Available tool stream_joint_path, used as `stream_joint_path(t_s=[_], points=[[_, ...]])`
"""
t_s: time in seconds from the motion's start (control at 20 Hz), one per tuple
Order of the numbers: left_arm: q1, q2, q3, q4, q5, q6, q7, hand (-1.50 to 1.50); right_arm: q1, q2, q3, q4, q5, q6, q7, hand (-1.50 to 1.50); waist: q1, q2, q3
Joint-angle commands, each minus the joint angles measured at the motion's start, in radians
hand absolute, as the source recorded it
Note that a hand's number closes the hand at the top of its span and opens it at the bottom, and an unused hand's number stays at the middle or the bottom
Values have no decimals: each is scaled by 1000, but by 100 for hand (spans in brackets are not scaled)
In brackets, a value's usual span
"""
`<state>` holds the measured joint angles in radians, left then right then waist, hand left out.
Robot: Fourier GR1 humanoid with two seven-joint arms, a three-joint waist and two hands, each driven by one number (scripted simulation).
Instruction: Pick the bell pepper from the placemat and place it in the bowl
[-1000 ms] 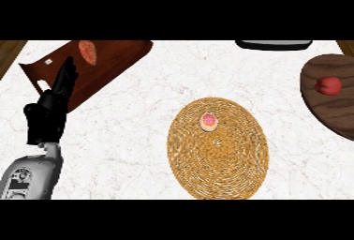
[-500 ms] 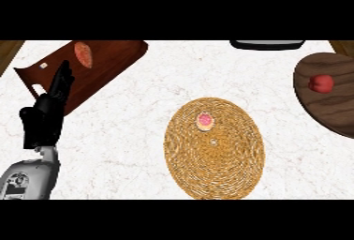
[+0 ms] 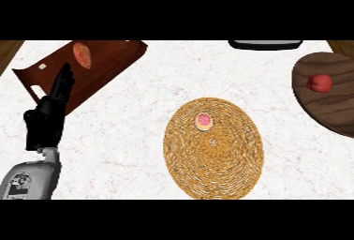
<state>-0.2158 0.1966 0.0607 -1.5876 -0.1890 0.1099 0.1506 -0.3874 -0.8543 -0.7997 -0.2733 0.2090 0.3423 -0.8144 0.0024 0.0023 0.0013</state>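
A small red bell pepper (image 3: 319,82) lies on a dark brown round wooden board at the right edge, partly cut off by the view. In the middle of the counter sits a round woven tan placemat (image 3: 214,159) with a small pink-topped item (image 3: 204,120) near its far side. My left hand (image 3: 47,123) shows at the left, open, with its fingers straight and pointing up over the edge of a brown board. It is far from both the pepper and the placemat. My right hand does not show.
A dark brown cutting board (image 3: 104,65) lies at the back left with a reddish oval item (image 3: 83,54) on it. A black and grey object (image 3: 265,44) pokes in at the back edge. White marble counter (image 3: 131,136) lies between the hand and the placemat.
My left hand has sunk slightly toward the lower left. The pepper, round board and placemat have not moved.
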Motion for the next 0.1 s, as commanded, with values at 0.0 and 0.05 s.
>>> stream_joint_path(t_s=[0.0, 0.05], points=[[-14, -10, -2, -19, -1, -7, 44, 0, 28, 23, 20, -30, -44, 38, -29, -150, 1, -1, 0], [27, 14, 18, -41, 15, -31, 18, 0, 58, 31, 35, -88, -53, 47, -16, -150, -3, -4, -2]])
